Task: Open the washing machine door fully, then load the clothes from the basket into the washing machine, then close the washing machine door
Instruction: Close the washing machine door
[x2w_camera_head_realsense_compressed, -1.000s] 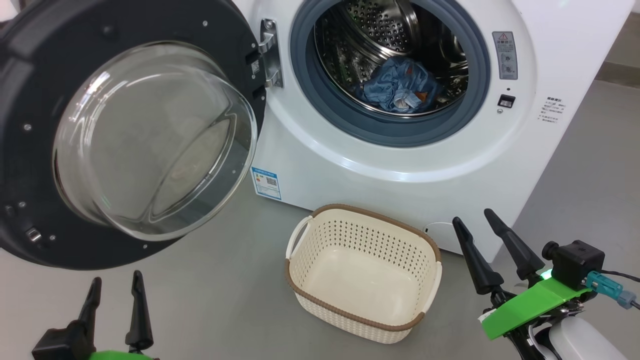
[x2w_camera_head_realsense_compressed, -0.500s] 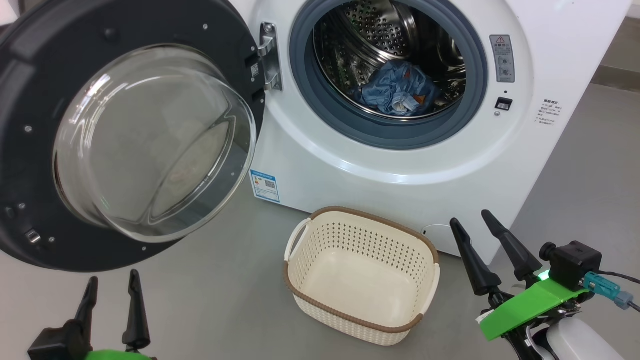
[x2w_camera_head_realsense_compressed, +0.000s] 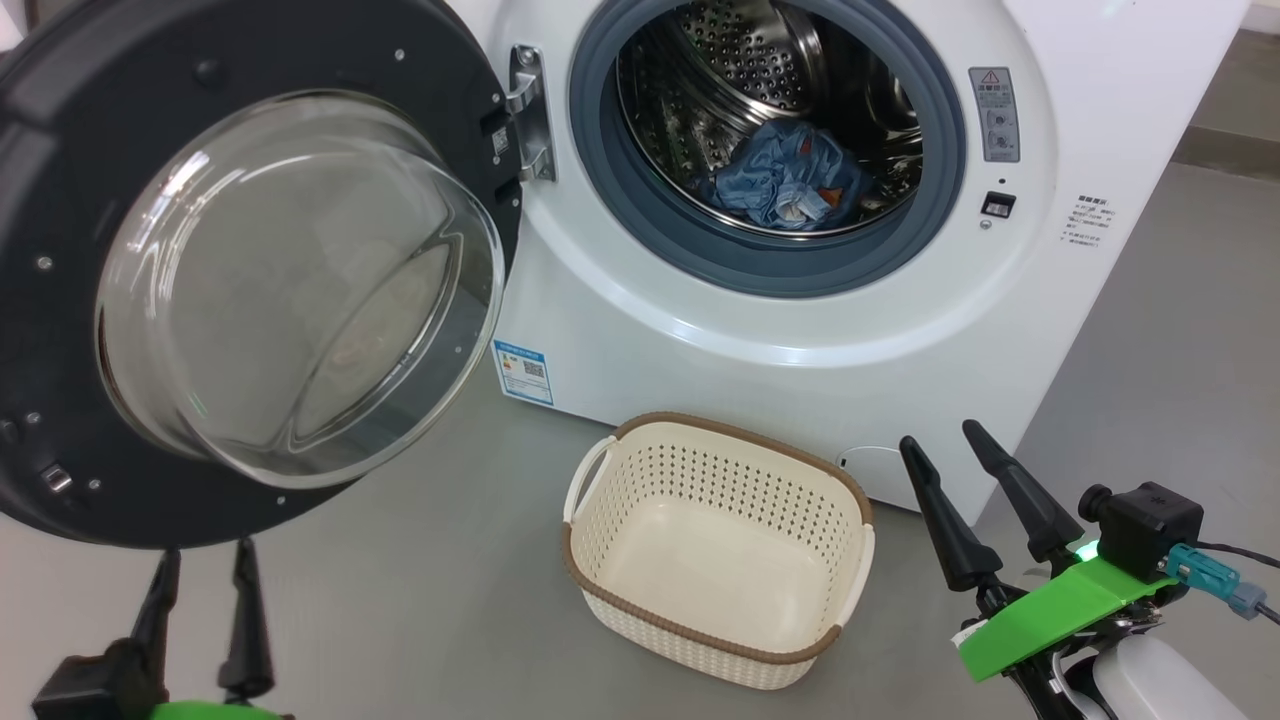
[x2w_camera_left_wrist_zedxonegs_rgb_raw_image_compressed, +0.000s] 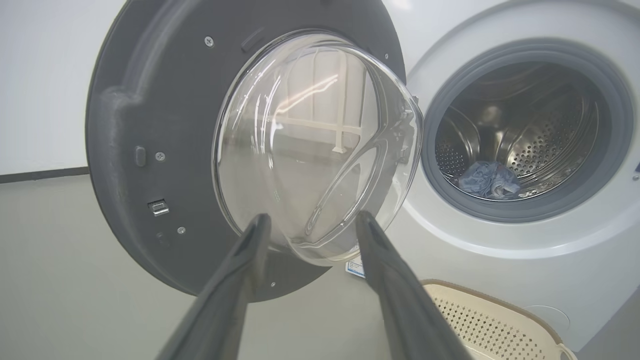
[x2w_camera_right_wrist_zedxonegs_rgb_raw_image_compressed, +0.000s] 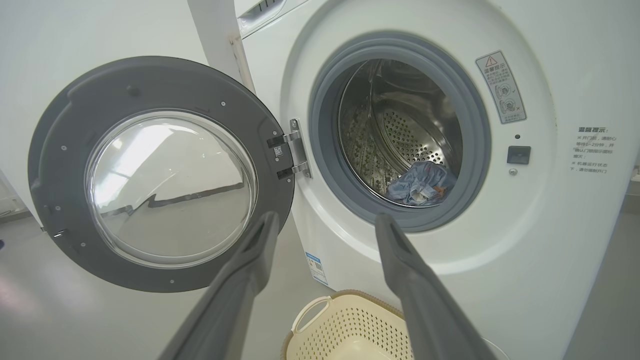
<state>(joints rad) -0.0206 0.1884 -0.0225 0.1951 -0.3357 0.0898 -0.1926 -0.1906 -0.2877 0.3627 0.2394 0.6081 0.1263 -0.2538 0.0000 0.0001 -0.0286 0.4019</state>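
We see the washing machine door (x2w_camera_head_realsense_compressed: 290, 290) swung wide open on the L side of the washing machine (x2w_camera_head_realsense_compressed: 800, 370), & the clothes (x2w_camera_head_realsense_compressed: 785, 180) sit in a blue heap inside the steel drum (x2w_camera_head_realsense_compressed: 740, 60). The empty basket (x2w_camera_head_realsense_compressed: 720, 428) stands on the floor (x2w_camera_head_realsense_compressed: 450, 560) just in front of the machine. Our left jaws, low under the door, & our right jaws, near the basket's R side, are both spread apart & hold nothing.

I count one washing machine (x2w_camera_head_realsense_compressed: 800, 340), one round door (x2w_camera_head_realsense_compressed: 60, 300) on it, one basket (x2w_camera_head_realsense_compressed: 720, 480), and one bundle of blue clothes (x2w_camera_head_realsense_compressed: 785, 185) in the one drum (x2w_camera_head_realsense_compressed: 740, 60). How many pieces the bundle holds I cannot tell. Two stickers: one blue label (x2w_camera_head_realsense_compressed: 523, 371), one grey warning label (x2w_camera_head_realsense_compressed: 993, 113).
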